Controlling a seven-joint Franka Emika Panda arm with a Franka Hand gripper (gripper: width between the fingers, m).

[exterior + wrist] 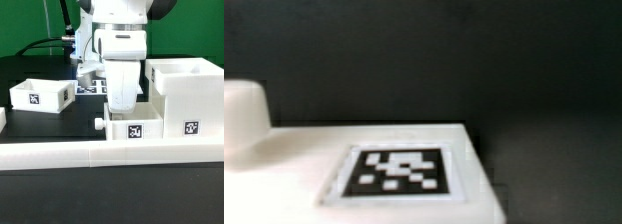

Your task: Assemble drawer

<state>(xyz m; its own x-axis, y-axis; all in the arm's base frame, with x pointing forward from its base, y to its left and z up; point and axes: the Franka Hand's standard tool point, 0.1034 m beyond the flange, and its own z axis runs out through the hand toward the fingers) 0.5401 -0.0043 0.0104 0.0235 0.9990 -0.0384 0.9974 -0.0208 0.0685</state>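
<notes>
Right up front along the near edge you've got the long white border rail (60, 150), just the one. Tucked in close behind it sits a small knobbed tray (135, 128), tag facing the camera and knob poking toward the exterior view's left.

Your gripper (121, 104) hangs straight down onto that tray. Honestly, I can't tell if the claw is clamped on a wall or just parked loose. The exterior view hides the tips, and the wrist view only gives you one blurry white finger (240, 118) next to a tagged white face, most likely that same tray.

Just beside the tray, on the exterior view's right, stands the big cube-like housing (185, 95). So my read is you're on the first-tray step: get a hold of it, then feed it into the housing. For that you need a firm pinch, and you need the tray squared to the housing's opening before you push.

Farther back, well apart on the exterior view's left, the second tray (40, 93) waits untouched. Behind the arm, the marker board (88, 88) peeks out.

Count: one housing, two trays, one gripper.
</notes>
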